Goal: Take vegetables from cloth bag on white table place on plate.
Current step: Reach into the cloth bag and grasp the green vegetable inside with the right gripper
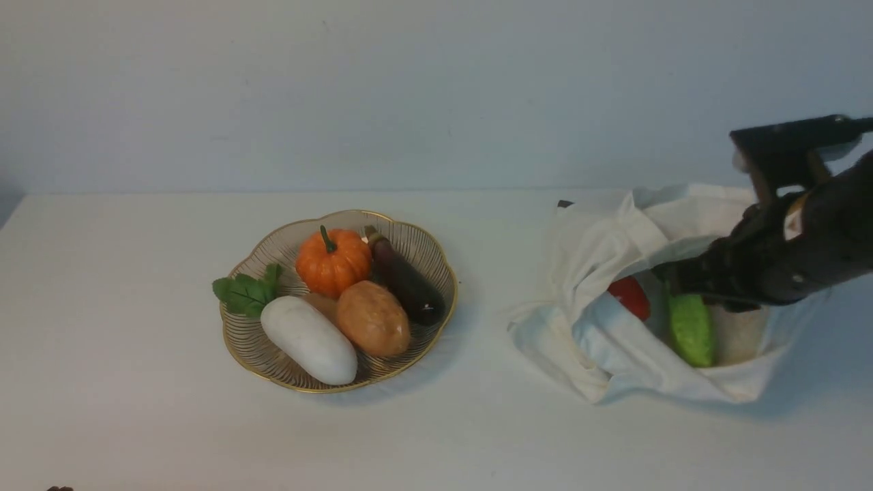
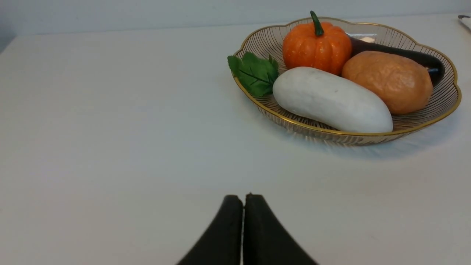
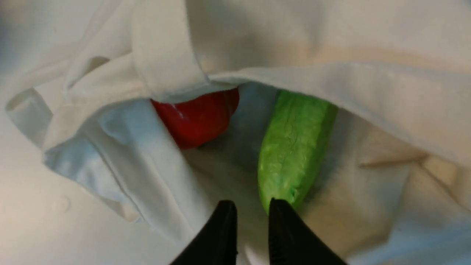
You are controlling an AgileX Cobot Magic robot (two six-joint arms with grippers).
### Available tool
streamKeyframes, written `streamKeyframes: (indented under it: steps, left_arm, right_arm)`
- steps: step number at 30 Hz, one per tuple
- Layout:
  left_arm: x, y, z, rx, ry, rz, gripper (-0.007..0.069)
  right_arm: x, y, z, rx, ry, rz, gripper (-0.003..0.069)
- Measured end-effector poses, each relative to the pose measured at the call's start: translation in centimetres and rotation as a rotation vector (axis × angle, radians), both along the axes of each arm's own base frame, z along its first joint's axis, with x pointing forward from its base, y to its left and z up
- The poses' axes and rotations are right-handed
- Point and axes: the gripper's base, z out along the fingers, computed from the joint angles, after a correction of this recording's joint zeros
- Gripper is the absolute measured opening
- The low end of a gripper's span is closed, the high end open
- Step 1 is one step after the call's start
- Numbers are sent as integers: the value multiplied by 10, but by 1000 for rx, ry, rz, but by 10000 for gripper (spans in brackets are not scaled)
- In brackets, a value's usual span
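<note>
**Cucumber grab**

Right gripper [image 3: 251, 204], jaws slightly apart and empty, moves above the open bag [image 1: 600, 232] at right, near one end of the cucumber [image 3: 294, 147]. Best to widen, straddle its middle, avoid cloth. Left gripper [image 2: 243, 200] is closed.

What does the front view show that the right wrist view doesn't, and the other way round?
Only the front view: the gold wire plate holding an orange pumpkin, an eggplant, a white vegetable and a brown one. Only the right wrist view: the slight gap between the right gripper's tips, by one end of the green cucumber. Both: the cloth bag with that cucumber and a red vegetable inside.
</note>
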Motion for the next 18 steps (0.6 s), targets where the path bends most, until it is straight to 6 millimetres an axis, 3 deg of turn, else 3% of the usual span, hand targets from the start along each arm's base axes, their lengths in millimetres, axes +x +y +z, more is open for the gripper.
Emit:
streamKeyframes:
  steps: [10, 18]
  left_arm:
    - [0, 0, 0, 0, 0, 0, -8]
    - [0, 0, 0, 0, 0, 0, -8]
  right_arm:
    - [25, -2, -46, -95, 50, -110, 477]
    - [36, -2, -67, -125, 46, -138, 535]
